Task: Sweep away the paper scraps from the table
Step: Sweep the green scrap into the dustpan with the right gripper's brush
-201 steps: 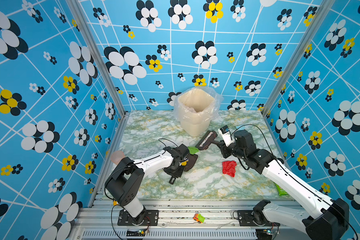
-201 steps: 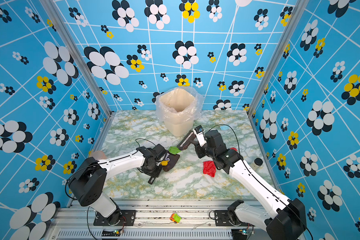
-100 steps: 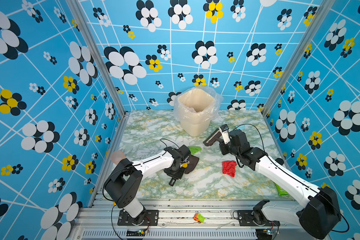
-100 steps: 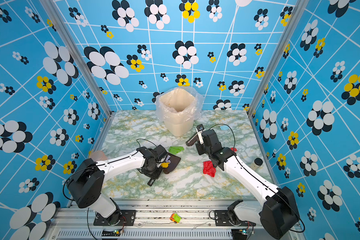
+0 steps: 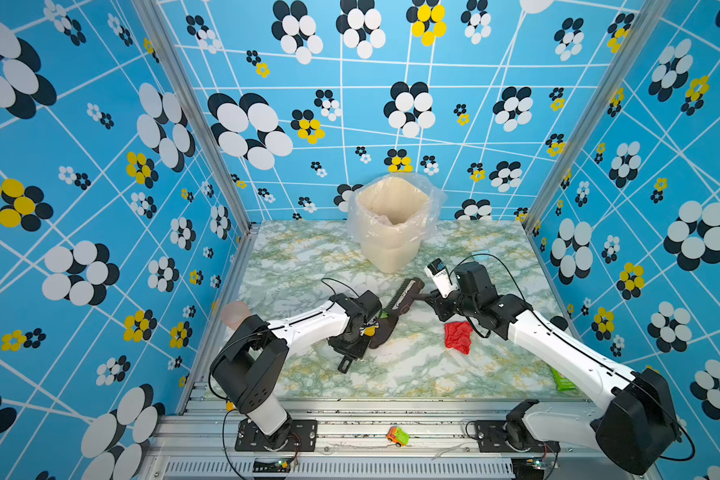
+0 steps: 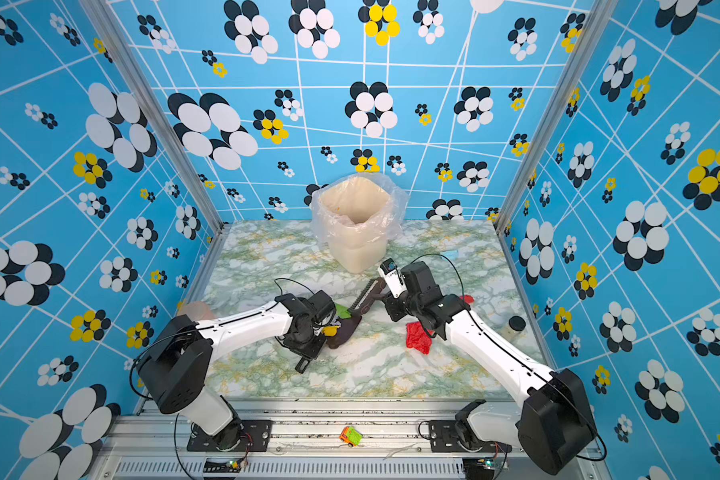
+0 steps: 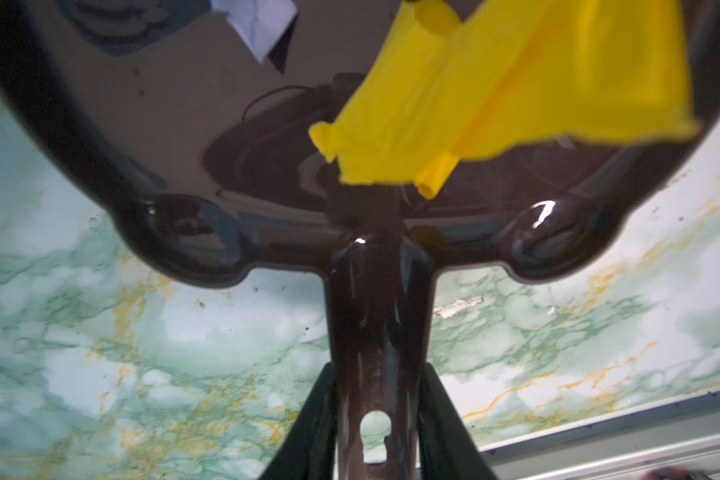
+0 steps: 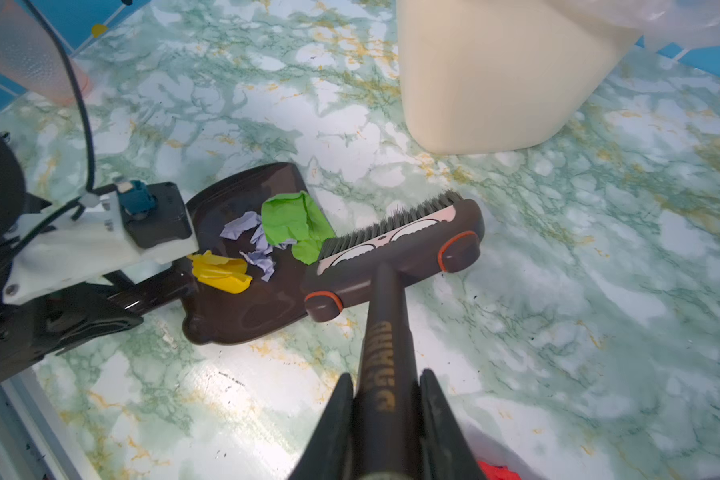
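1. The left hand (image 7: pixel 377 399) is clamped on the handle of a glossy dark brown plastic dustpan (image 8: pixel 233 316), which lies flat on the green, white and yellowish marble-patterned counter (image 5: pixel 412 374).
2. The right hand (image 8: pixel 385 386) is clamped on the handle of a dark brown hand brush with orange end caps (image 8: pixel 404 253), one finger on each side of the handle.
3. The brush head sits at the pan's open lip, its dark bristles turned toward the pan.
4. A crumpled green paper scrap (image 8: pixel 292 220) lies at that lip, its edge against the bristles.
5. A torn lavender paper scrap (image 8: pixel 250 237) lies inside the pan just beside the green one.
6. A yellow paper scrap (image 8: pixel 219 272) lies deeper in the pan, near where the handle joins.
7. A crumpled red paper wad (image 5: pixel 458 336) lies on the bare counter just beside the right arm, apart from the pan.
8. A small light blue paper scrap (image 5: pixel 481 257) lies near the back of the counter, behind the right wrist.
9. A cream bin lined with a clear plastic bag (image 5: pixel 391 249) stands at the back of the counter, near the brush.
10. A translucent pink cup (image 5: pixel 234 313) stands at the counter's left edge.
11. A flat green snack packet (image 5: pixel 562 380) shows at the right edge, partly under the right arm.
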Robot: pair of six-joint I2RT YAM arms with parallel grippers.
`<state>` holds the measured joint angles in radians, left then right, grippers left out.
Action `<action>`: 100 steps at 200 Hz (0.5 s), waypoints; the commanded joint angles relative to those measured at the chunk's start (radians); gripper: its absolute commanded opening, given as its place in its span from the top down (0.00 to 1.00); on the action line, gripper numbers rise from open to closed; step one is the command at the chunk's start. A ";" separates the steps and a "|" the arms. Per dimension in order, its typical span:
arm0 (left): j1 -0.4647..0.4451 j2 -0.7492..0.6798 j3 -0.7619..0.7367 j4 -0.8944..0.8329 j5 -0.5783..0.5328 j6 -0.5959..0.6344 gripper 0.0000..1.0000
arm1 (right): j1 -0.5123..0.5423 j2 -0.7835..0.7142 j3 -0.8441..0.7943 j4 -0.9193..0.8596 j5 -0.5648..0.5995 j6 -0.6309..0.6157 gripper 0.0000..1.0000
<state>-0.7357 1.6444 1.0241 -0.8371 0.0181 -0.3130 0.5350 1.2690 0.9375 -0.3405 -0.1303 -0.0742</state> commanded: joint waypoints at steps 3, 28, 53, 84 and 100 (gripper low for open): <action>-0.003 0.018 0.007 0.002 -0.017 -0.005 1.00 | -0.003 -0.026 0.002 -0.096 -0.088 -0.037 1.00; 0.003 0.023 0.008 0.007 -0.020 -0.005 1.00 | -0.003 -0.052 -0.001 -0.151 -0.103 -0.037 1.00; 0.007 0.023 0.009 0.017 -0.029 -0.002 1.00 | -0.003 -0.070 0.005 -0.199 -0.107 -0.038 1.00; 0.006 0.011 0.012 0.053 -0.034 0.005 1.00 | -0.003 -0.126 0.007 -0.159 -0.025 0.003 1.00; 0.006 -0.005 0.014 0.071 -0.038 0.007 1.00 | -0.004 -0.162 0.007 -0.113 0.029 0.029 1.00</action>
<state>-0.7338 1.6531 1.0241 -0.7998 0.0071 -0.3130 0.5350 1.1675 0.9375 -0.4843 -0.1772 -0.0856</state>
